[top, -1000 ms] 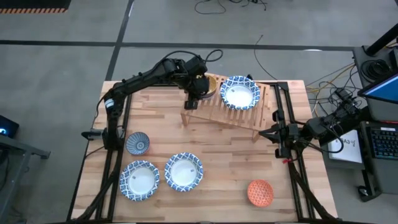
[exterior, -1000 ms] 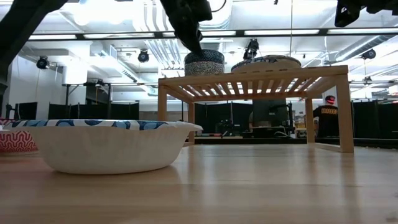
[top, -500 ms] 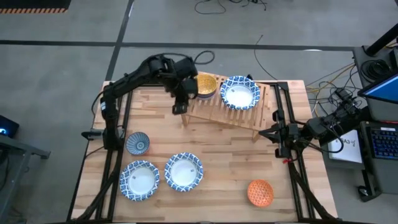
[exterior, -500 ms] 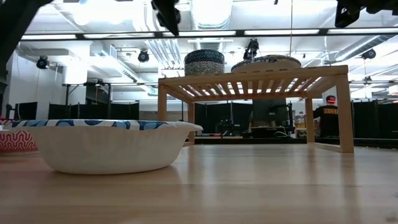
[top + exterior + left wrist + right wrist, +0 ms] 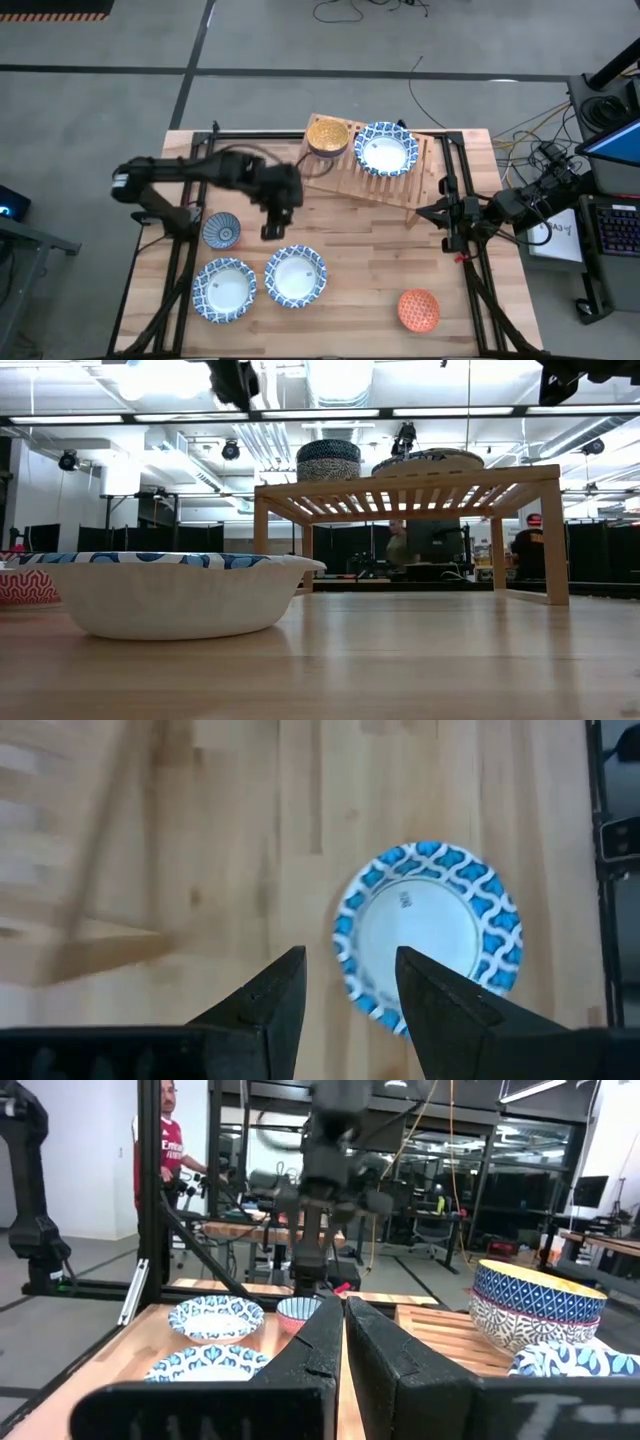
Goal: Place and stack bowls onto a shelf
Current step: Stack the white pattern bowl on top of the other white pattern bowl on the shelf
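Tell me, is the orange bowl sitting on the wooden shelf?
No, the orange bowl sits on the table's near right corner, well apart from the shelf.

A low rack of light wooden slats [image 5: 375, 185] sits askew at the table's far edge, carrying a yellow-lined small bowl stacked in another [image 5: 327, 136] beside a wide blue-and-white patterned bowl [image 5: 385, 149]. Two more wide patterned bowls [image 5: 224, 290] [image 5: 295, 276] lie side by side near the front, a small blue-patterned bowl [image 5: 221, 230] behind them and an orange bowl [image 5: 418, 309] apart.
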`<state>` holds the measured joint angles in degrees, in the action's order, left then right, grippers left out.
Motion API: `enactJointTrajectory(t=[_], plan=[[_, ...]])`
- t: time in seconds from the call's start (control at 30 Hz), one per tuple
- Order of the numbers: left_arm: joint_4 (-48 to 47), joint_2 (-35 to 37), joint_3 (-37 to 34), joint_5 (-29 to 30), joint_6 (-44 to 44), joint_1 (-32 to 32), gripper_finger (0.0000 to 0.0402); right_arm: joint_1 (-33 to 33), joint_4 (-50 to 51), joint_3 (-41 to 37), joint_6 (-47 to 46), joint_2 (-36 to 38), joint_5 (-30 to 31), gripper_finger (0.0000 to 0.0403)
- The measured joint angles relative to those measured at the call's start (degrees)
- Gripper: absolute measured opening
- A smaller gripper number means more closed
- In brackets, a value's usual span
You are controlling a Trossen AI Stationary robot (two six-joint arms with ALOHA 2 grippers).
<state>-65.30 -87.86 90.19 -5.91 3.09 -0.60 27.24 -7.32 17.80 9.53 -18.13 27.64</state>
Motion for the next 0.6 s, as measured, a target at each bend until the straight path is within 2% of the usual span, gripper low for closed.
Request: enactJointTrajectory(t=[0.17,0.33,0.43,0.6], plan=[[17.71,6.33,-18.43,1.12,6.19,-3.78,0.0139,0.0,-0.53,0.0,-1.48,-0.02,1.0,0.0009],[34.01,8.58,-33.5,1.46,10.53,-5.12,0.0139,-0.01,-0.88,0.0,-2.35,-0.02,0.98,0.0009],[39.78,8.22,-39.28,1.48,13.14,-5.14,0.0139,-0.02,-1.13,0.0,-2.81,-0.02,1.0,0.0009],[41.78,6.39,-43.75,1.44,16.16,-5.33,0.013,0.0,-1.13,0.0,-3.06,-0.04,0.96,0.0009]])
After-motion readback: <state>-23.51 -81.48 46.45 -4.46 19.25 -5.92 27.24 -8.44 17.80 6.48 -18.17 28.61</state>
